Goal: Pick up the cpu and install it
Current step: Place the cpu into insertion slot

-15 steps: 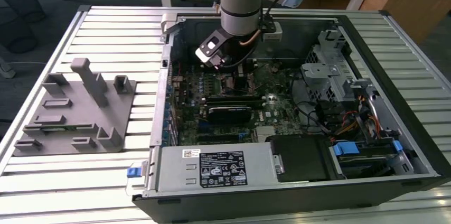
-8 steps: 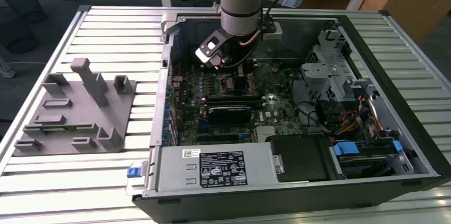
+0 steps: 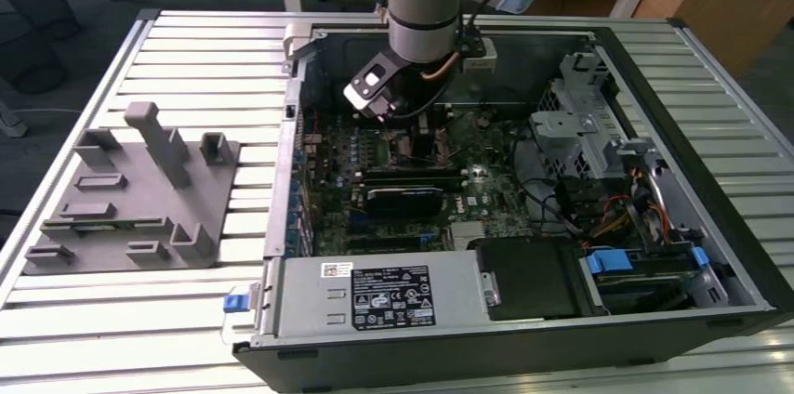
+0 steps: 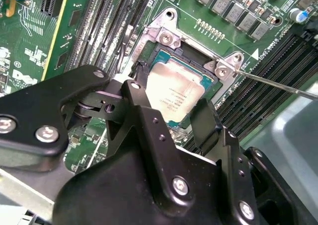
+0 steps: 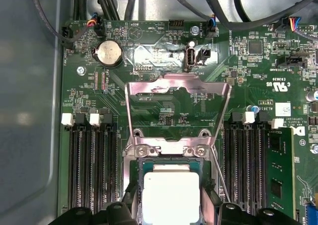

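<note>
The cpu (image 4: 175, 95), a small square chip with a silvery top on a green edge, lies low in the open socket (image 4: 164, 36) on the motherboard. In the first wrist view the cpu (image 5: 171, 192) sits just below the socket's hinge screws. My gripper (image 4: 171, 98) straddles it, with one black finger (image 4: 135, 88) off one edge and the other finger (image 4: 204, 116) off the opposite edge, open above the chip. In the exterior view my gripper (image 3: 394, 117) reaches down into the computer case (image 3: 694, 69) near its back wall.
The socket's metal load plate (image 5: 179, 88) stands raised and its thin lever (image 4: 278, 84) sticks out sideways. Black memory slots (image 5: 92, 170) flank the socket on both sides. Cables (image 5: 114, 1) hang at the case wall. A grey holder block (image 3: 137, 194) stands at the exterior view's left.
</note>
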Motion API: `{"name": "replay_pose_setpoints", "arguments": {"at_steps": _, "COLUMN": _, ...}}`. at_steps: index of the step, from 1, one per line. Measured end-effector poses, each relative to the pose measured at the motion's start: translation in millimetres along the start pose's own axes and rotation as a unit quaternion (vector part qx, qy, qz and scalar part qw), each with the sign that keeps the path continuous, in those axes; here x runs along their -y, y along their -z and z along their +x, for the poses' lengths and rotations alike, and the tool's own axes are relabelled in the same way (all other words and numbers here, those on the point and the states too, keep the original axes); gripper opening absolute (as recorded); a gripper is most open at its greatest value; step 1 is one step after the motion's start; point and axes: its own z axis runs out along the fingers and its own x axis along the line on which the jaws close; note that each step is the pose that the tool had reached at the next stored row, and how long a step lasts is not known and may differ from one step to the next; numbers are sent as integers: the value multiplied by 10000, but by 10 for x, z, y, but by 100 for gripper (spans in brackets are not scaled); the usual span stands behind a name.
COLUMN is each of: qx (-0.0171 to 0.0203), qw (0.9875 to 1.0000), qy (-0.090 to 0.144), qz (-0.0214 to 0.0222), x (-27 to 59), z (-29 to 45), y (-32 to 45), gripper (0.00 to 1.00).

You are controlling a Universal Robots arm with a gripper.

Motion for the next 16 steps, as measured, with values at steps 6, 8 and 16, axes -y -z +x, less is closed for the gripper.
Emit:
{"name": "replay_pose_setpoints", "arguments": {"at_steps": 6, "qx": -1, "qw": 10000, "qy": 0, "qz": 0, "x": -4, "z": -1, "y": 83, "gripper": 61}}
{"name": "replay_pose_setpoints", "arguments": {"at_steps": 8, "qx": -2, "qw": 10000, "qy": 0, "qz": 0, "x": -5, "z": -1, "y": 92, "gripper": 61}}
{"name": "replay_pose_setpoints", "arguments": {"at_steps": 16, "qx": -2, "qw": 10000, "qy": 0, "qz": 0, "x": -5, "z": -1, "y": 94, "gripper": 61}}
